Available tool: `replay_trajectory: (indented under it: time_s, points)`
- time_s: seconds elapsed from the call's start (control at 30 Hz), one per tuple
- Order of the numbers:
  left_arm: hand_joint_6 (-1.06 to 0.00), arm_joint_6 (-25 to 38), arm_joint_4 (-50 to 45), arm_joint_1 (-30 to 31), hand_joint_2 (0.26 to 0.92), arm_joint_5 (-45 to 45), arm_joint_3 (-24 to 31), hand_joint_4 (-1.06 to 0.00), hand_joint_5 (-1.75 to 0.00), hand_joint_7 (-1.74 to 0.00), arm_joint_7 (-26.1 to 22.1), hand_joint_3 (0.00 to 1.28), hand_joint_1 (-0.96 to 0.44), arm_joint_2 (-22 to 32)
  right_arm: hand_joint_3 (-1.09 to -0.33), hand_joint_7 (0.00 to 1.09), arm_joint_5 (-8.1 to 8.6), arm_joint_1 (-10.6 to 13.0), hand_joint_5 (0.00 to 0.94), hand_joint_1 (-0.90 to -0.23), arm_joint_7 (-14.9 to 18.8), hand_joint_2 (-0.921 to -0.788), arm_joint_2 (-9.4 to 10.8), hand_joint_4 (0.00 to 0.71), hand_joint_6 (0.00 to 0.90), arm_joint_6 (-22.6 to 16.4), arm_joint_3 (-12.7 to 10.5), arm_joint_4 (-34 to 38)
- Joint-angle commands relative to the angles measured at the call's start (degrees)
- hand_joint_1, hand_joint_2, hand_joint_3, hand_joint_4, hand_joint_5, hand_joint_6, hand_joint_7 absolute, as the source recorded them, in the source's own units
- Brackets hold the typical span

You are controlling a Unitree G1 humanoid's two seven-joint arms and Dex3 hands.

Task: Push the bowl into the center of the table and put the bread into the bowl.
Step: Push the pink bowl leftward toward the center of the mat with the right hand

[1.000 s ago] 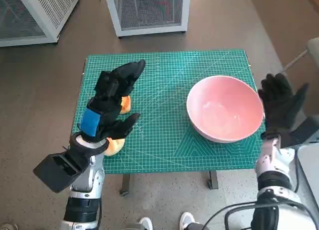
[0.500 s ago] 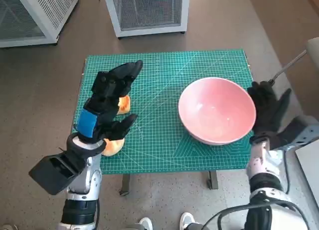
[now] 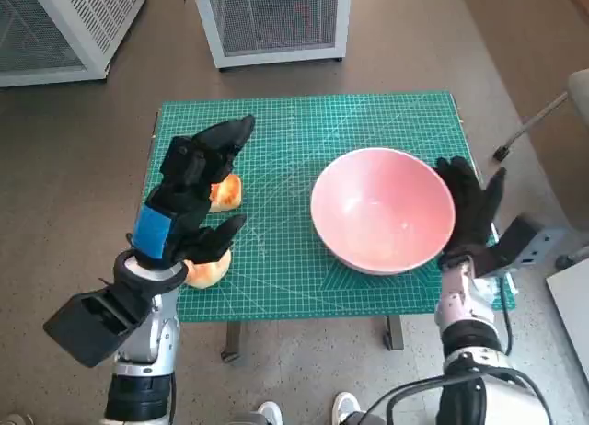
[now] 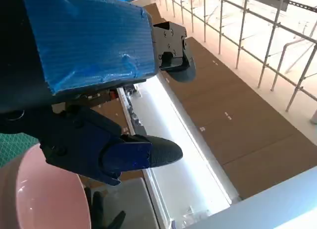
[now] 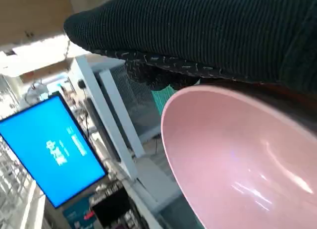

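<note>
The right hand (image 3: 469, 215), fingers spread and holding nothing, lies flat against the pink bowl (image 3: 382, 209). The left hand (image 3: 189, 190) hovers open above two bread rolls (image 3: 224, 193).

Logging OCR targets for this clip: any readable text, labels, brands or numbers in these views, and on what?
No text can be read.
Blue screen, right wrist view: white marks, too blurred to read.
Green cutting mat: only grid lines show; any numbers are too small to tell.
Pink bowl, bread, left hand, right hand: no markings visible.
</note>
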Motion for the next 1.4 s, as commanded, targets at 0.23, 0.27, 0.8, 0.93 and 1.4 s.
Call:
replay_trajectory:
  time_s: [0.23,0.27,0.8,0.93,1.4]
  points:
    - [0.0,-0.62,-1.1,2.08,0.921,0.73,1.07,-0.29,-0.05,-0.73,0.89,0.39,-0.48,0.65,-0.678,0.43,-0.18,-1.34,0.003,-0.51,0.23,-0.921,3.49,0.297,0.158,2.08,-0.4,1.0]
    - [0.0,-0.66,-1.11,2.14,0.921,0.84,1.12,-0.29,-0.04,-0.73,0.99,0.39,-0.48,0.66,-0.68,0.43,-0.29,-1.49,0.002,-0.507,0.1,-0.921,3.73,0.294,0.158,2.18,-0.32,1.0]
    - [-0.02,-1.55,-1.55,3.51,0.921,3.58,1.83,-0.3,-0.04,-0.7,3.67,0.38,-0.5,0.79,-0.677,0.4,-2.62,-4.0,0.003,-0.491,-1.88,-0.921,6.45,0.29,0.134,4.49,2.01,1.29]
    - [-0.03,-1.95,-1.2,3.75,0.921,3.83,1.89,-0.3,-0.03,-0.68,4.08,0.38,-0.5,0.73,-0.677,0.4,-3.19,-4.34,0.001,-0.499,-1.63,-0.921,6.45,0.287,0.133,4.56,2.31,1.22]
    - [-0.04,-2.56,-0.26,3.78,0.921,4.67,1.63,-0.3,-0.02,-0.65,5.43,0.38,-0.52,0.04,-0.673,0.39,-3.85,-5.23,0.002,-0.51,-0.65,-0.921,5.29,0.287,0.14,2.35,3.38,0.71]
